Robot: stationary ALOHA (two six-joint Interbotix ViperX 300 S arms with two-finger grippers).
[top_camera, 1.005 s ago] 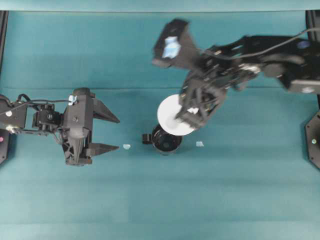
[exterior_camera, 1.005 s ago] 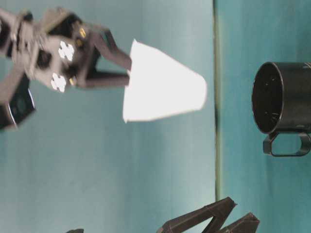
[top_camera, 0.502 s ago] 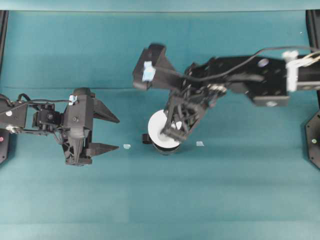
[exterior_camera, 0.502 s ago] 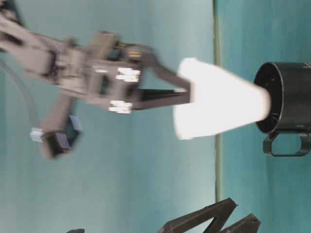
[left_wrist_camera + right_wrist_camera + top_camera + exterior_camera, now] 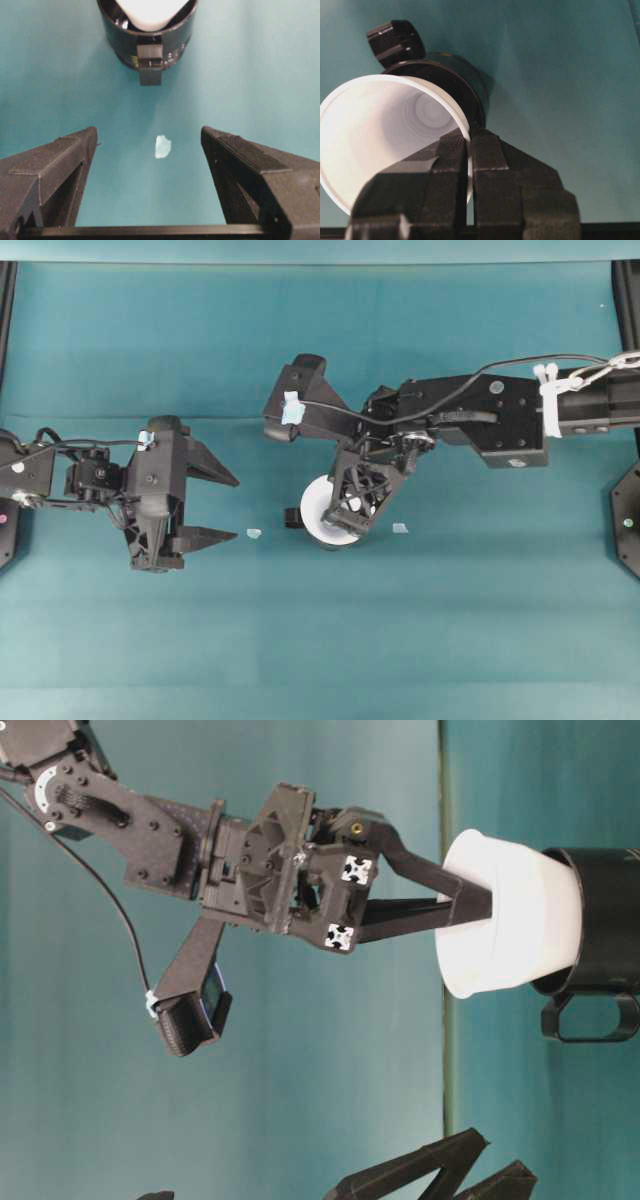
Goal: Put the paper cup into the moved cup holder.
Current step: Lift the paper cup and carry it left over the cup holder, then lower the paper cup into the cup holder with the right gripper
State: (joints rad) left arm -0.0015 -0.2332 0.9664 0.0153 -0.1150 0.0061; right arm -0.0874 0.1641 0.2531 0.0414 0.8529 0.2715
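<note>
Your right gripper [image 5: 468, 165] jaws are pinched on the paper cup [image 5: 510, 915] rim, cup partly inside the cup holder [image 5: 600, 920], tilted. Release now risks tipping. Left gripper [image 5: 150, 165] jaws wide, empty.

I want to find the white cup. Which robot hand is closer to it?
Right. The right gripper pinches the paper cup's rim, with the cup partly in the cup holder. The left gripper waits open, off to the side.

The overhead camera looked straight down on the cup holder [image 5: 325, 530]; the table-level view, turned sideways, sat close beside it; both wrist cameras faced it too.
</note>
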